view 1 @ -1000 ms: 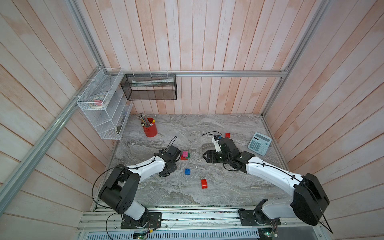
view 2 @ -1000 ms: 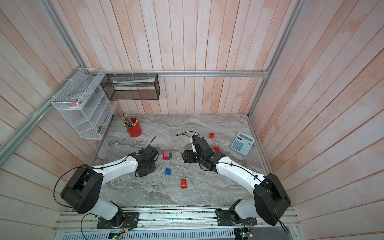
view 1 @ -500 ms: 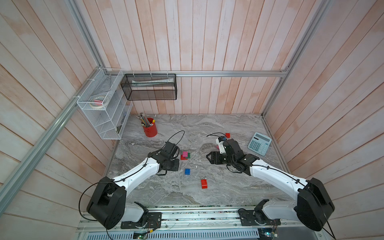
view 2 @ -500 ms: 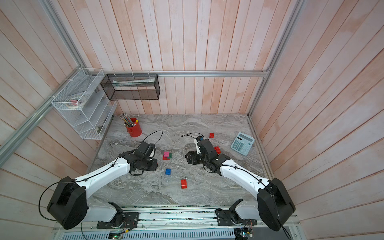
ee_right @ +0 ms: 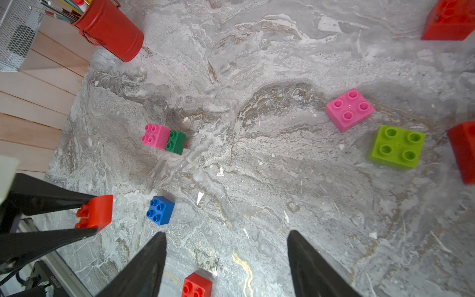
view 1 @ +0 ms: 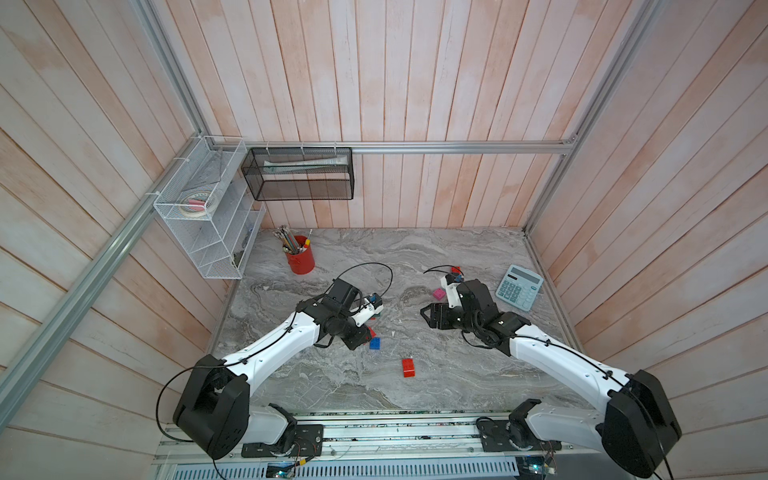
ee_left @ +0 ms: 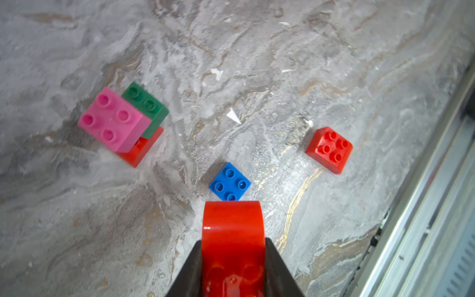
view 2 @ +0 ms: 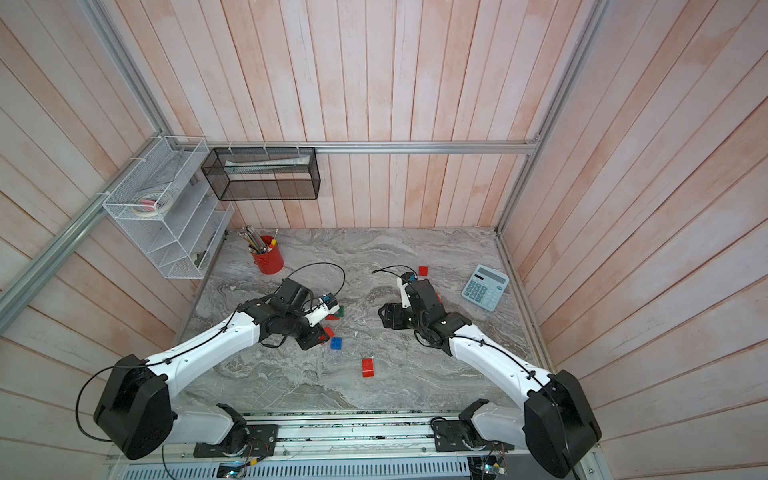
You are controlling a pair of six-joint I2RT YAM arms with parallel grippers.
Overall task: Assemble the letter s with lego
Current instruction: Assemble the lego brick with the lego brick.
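Grey marble tabletop (view 1: pixel 457 374), right gripper (ee_right: pixel 226 234) with jaws apart and empty, left gripper (ee_right: pixel 93 214) clamped on a red brick (ee_left: pixel 232 231) — pink-green-red stack (ee_left: pixel 120 120) near, seemingly pressed together, blue brick (ee_left: pixel 229 185) close by the held one, loose red brick (ee_left: pixel 329 149) well apart.

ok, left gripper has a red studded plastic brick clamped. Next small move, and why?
Probably move the left gripper, shut on the red studded plastic brick, toward the stack of pink, dark green and red bricks, passing above the blue studded brick ahead: that stack is the only build begun.
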